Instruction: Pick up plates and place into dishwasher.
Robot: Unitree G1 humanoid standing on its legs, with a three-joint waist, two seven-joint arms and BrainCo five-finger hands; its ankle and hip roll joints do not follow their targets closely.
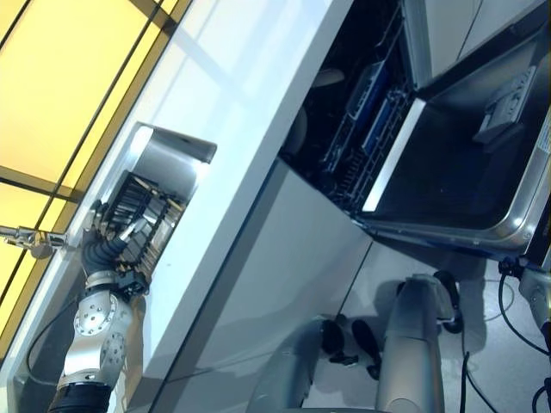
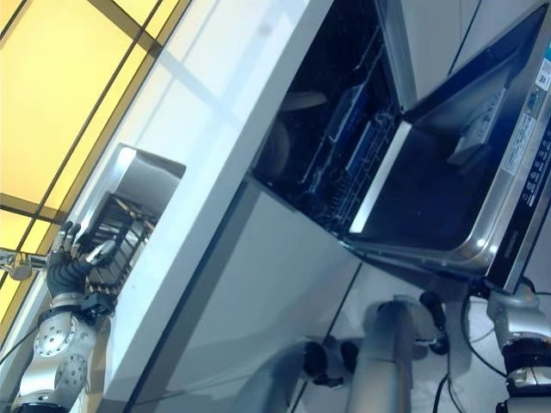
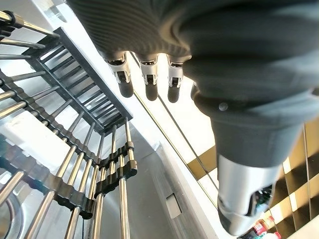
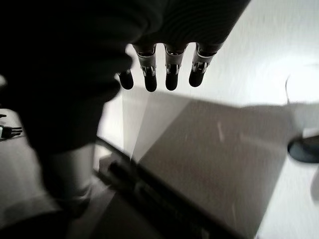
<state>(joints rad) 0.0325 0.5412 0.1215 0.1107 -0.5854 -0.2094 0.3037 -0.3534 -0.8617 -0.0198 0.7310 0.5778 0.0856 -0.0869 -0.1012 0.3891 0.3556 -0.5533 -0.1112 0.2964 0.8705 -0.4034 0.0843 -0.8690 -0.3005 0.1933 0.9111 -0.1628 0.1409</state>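
The left hand hangs at the left of the scene, right at the near edge of the wire dish rack that sits in the sink sunk into the white surface. In its wrist view the fingers hang straight and relaxed with nothing between them, their dark tips just above the rack's steel bars. I cannot make out a plate standing in the rack from these views; if one is there, it lies just beyond the fingertips, on the far side of the hand, so the reach would run forward and down into the bars. The right hand hangs low at the right, fingers straight and empty, above the floor beside the open dishwasher door. The dishwasher gapes to the right of the sink, its lower rack pushed in, with pale round shapes, perhaps plates, already inside. The left hand is plainly nearer the rack, so any pickup there falls to it, followed by a carry rightward.
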